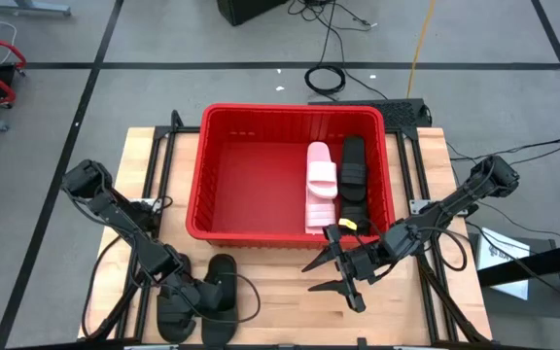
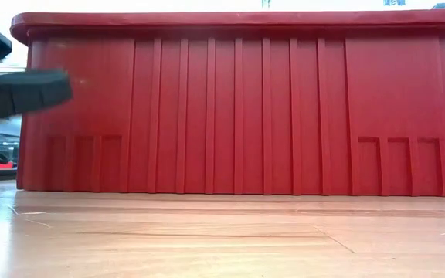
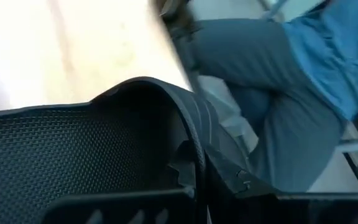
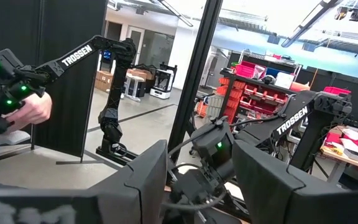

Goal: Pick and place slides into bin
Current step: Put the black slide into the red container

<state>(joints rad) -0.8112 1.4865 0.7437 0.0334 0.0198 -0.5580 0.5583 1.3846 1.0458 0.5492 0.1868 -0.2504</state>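
Note:
The red bin (image 1: 217,175) stands mid-table; its near wall fills the low view (image 2: 238,108). Pale pink slides (image 1: 319,185) and black slides (image 1: 354,173) lie on its floor at the right. My left gripper (image 1: 200,297), at the table's near left corner, is shut on a black slide (image 1: 222,292), which also shows in the left wrist view (image 3: 73,143). A second black slide (image 1: 176,316) lies beside it. My right gripper (image 1: 331,274) is open and empty, just before the bin's near wall, right of middle. In the right wrist view (image 4: 197,199) it faces the room. My left gripper holds the black slide at the edge of its ribbed strap (image 3: 194,146), where the strap meets the textured footbed. The fingers stand on either side of that edge, and their tips show below the picture's middle. In the low view the slide (image 2: 22,93) hangs about level, clear of the table.
Bare wooden tabletop (image 1: 280,301) lies between the two grippers, in front of the bin. The bin's left half is empty. A seated person (image 3: 303,81) shows beyond the table's edge near my left gripper, and a hand (image 4: 23,109) with a controller shows in the room.

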